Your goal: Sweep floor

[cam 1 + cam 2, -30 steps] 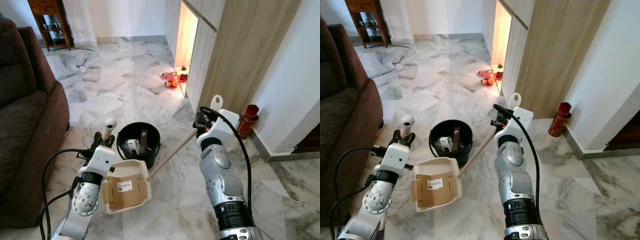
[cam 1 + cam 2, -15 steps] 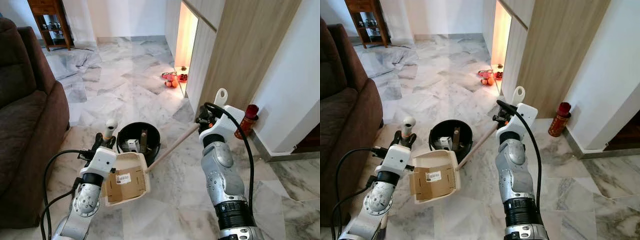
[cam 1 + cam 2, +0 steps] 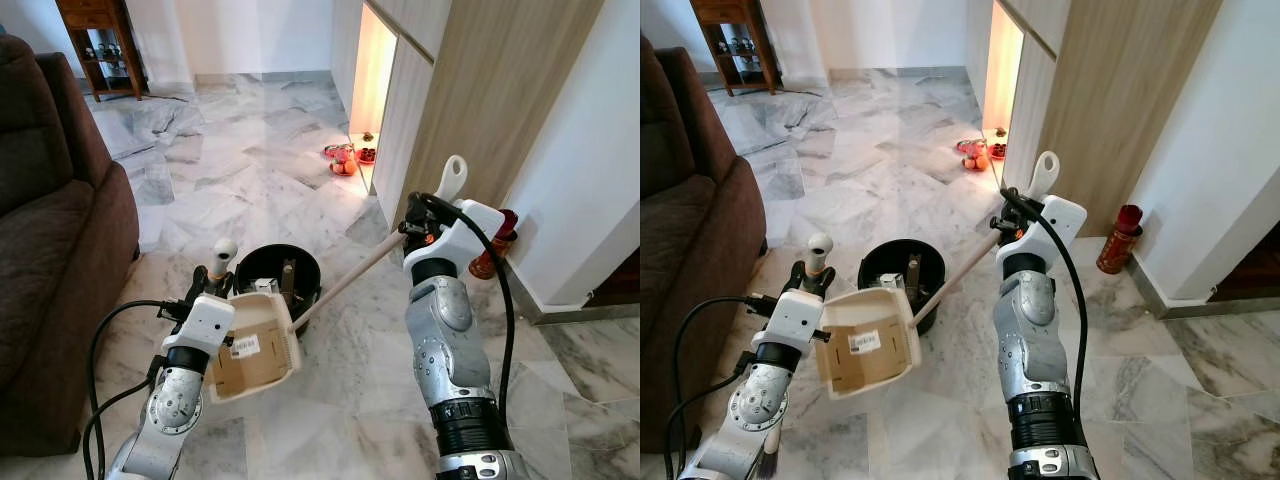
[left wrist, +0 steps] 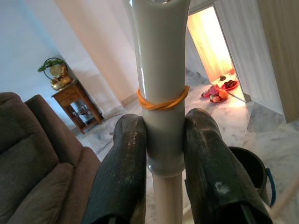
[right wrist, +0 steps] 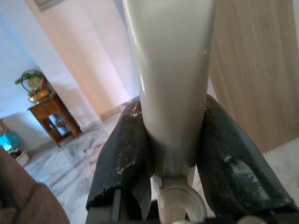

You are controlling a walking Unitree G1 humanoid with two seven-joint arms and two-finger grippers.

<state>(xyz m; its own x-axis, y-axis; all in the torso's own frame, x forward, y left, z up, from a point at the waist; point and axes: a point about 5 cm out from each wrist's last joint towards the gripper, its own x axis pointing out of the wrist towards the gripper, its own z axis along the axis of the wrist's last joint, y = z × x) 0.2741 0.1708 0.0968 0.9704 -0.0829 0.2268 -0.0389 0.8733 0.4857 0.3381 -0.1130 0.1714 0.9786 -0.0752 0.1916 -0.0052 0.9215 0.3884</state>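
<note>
- Left gripper (image 4: 161, 154) clamped on the broom handle (image 4: 160, 70), jaws closed against its pale grey shaft just below an orange rubber band (image 4: 161, 101); fingers (image 4: 122, 172) pressed to both sides.
- Cream dustpan (image 3: 252, 345) held up off the marble floor (image 3: 240, 170), tilted, its far edge at the rim of the black bucket (image 3: 305, 268); white label and brown cardboard-coloured lining visible inside the pan.
- Broom handle's rounded top (image 3: 225, 250) sticking up above the left wrist, beside the bucket.
- Right gripper (image 5: 170, 154) clamped on the dustpan handle (image 5: 170, 60), jaws closed around the cream grip near its upper end; fingers (image 5: 124, 158) touching each side.
- Dustpan's shaft (image 3: 350, 278) slanting down from the right gripper (image 3: 420, 232) to the dustpan's edge next to the bucket; hanging loop (image 3: 453, 178) at the handle's top raised above the wrist.
- Bucket standing on the floor between the two arms, with some items inside, too small to tell.
- Brown sofa (image 3: 50, 230) along the robot's left.
- Wooden cabinet (image 3: 480, 110) on the right, with a lit alcove (image 3: 372, 75) and red items (image 3: 345, 158) at its foot.
- Red cylinder (image 3: 497, 240) standing by the white wall beyond the right arm.
- Small wooden side table (image 3: 100, 40) at the far left.
</note>
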